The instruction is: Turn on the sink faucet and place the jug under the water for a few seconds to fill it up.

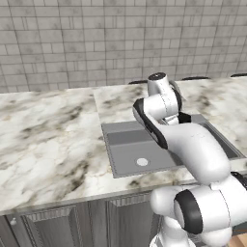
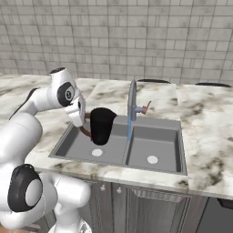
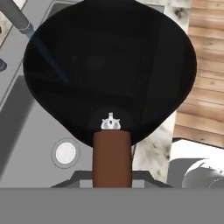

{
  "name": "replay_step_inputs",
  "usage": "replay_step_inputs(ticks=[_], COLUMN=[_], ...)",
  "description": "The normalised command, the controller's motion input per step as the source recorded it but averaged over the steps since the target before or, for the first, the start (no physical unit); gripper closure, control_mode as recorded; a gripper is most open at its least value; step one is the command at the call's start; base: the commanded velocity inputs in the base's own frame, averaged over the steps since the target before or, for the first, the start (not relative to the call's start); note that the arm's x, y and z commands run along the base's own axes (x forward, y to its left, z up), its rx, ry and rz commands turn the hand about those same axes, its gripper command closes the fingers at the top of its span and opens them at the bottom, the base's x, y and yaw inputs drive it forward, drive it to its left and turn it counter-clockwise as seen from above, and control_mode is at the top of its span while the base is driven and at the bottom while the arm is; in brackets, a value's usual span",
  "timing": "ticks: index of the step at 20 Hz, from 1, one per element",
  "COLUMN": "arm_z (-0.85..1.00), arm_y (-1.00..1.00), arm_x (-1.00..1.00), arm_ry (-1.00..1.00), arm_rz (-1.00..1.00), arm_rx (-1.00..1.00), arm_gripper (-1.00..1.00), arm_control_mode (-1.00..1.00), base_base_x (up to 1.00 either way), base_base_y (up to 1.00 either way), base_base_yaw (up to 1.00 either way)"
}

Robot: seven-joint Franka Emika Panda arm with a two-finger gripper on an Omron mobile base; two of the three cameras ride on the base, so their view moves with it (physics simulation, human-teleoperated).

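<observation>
Jug held over the sink
The jug (image 2: pixel 102 125) is gripped by its brown handle (image 3: pixel 112 158) in the pincer (image 2: pixel 84 122), tilted above the left basin of the sink (image 2: pixel 157 139), beside the water (image 2: pixel 129 127).

Clearly a home kitchen: marbled stone counter (image 2: pixel 205 132) with a sunken two-basin sink (image 2: pixel 157 141) and tall curved faucet (image 2: pixel 132 98), grey tiled wall (image 2: pixel 136 41) behind, panelled grey cabinet doors (image 2: pixel 150 207) beneath, wood-plank floor (image 3: pixel 203 65).
</observation>
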Motion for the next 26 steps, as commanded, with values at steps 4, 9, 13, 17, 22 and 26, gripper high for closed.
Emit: replay_step_inputs(ticks=[4, 9, 13, 17, 22, 26], arm_z=[-0.24, -0.10, -0.12, -0.29, -0.33, -0.05], arm_y=[-0.12, -0.10, -0.11, -0.10, -0.03, -0.01], arm_x=[0.15, 0.25, 0.28, 0.21, 0.11, 0.30], arm_ry=[0.04, 0.02, 0.03, 0.06, 0.10, 0.06], arm_rz=[-0.02, -0.01, 0.00, 0.00, 0.00, 0.00], arm_rx=[0.00, 0.00, 0.00, 0.00, 0.00, 0.00], arm_gripper=[1.00, 1.00, 1.00, 1.00, 1.00, 1.00], arm_control_mode=[-1.00, -1.00, -1.00, -1.00, -1.00, -1.00], base_base_x=[0.00, 0.00, 0.00, 0.00, 0.00, 0.00], base_base_y=[0.00, 0.00, 0.00, 0.00, 0.00, 0.00], base_base_yaw=[0.00, 0.00, 0.00, 0.00, 0.00, 0.00])
